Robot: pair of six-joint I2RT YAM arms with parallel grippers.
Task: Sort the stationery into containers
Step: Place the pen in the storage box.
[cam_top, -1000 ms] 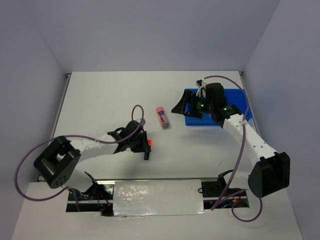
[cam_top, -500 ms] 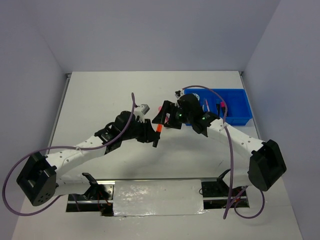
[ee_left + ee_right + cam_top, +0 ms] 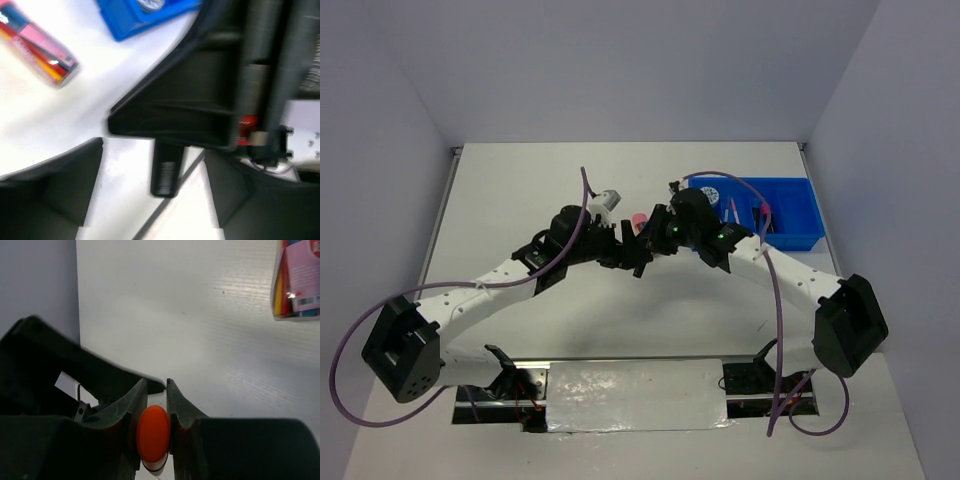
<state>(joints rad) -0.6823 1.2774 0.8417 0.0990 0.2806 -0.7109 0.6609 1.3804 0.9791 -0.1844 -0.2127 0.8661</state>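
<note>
A short black highlighter (image 3: 165,176) with an orange cap (image 3: 152,434) hangs above the table's middle. My right gripper (image 3: 156,383) is shut on the cap. The marker's black body points down between the fingers of my left gripper (image 3: 152,165), which stand open on either side without touching it. In the top view both grippers meet nose to nose, left gripper (image 3: 626,254) and right gripper (image 3: 652,240). The blue tray (image 3: 794,222) sits at the right, holding a tape roll (image 3: 712,198) and pens (image 3: 763,214). A pink-capped tube (image 3: 638,219) lies on the table just behind the grippers.
The pink-capped tube (image 3: 39,48) lies close to the tray's near-left corner (image 3: 125,25). It also shows in the right wrist view as a tube (image 3: 298,282) at the upper right. White walls close in the table at the back and sides.
The left arm carried the highlighter from the near left to the centre. The right gripper swung over from the tray and shut on the orange cap, and the left jaws then opened.
</note>
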